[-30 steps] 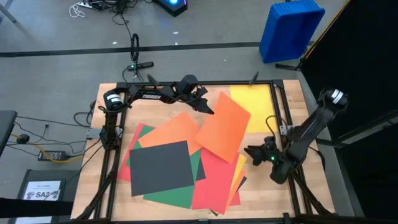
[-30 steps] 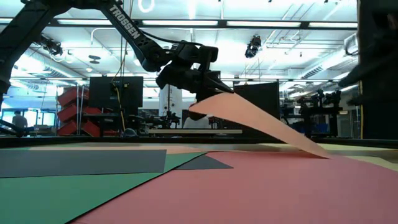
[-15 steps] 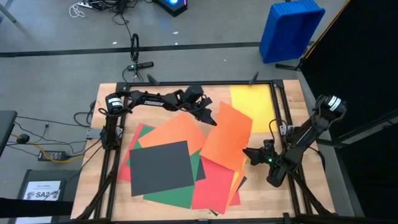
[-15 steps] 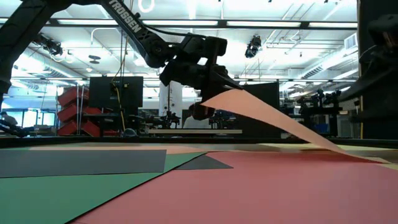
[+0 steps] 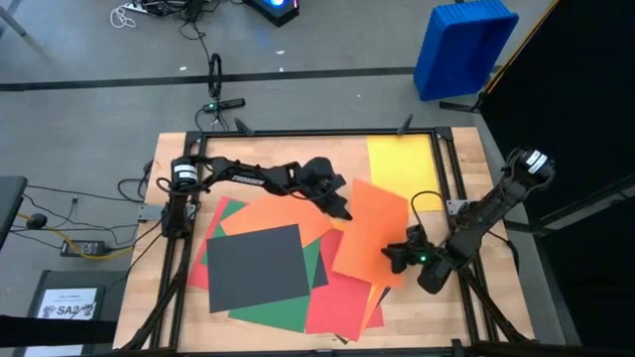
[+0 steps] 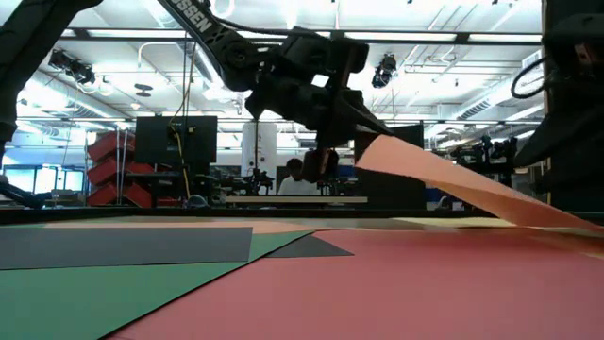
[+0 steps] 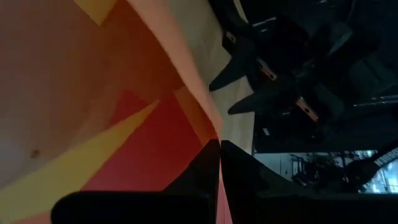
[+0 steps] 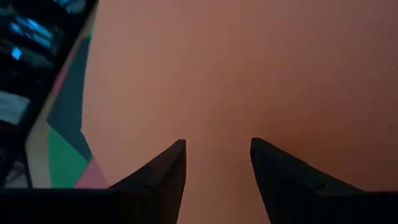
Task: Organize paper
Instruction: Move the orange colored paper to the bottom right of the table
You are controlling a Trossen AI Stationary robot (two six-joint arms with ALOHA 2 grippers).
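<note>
On the wooden table (image 5: 466,149), our left gripper (image 5: 342,211), clenched on the orange sheet (image 5: 372,233), has dragged it toward our gaping right gripper (image 5: 393,256).

Two orange sheets (image 5: 372,226), two pincers (image 5: 343,212), one blue bin (image 5: 464,47)

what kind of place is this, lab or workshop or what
Most likely a robotics lab or test hall: long ceiling strip lights, red stacked bins behind the table, and loose cables and a blue crate on the floor.
</note>
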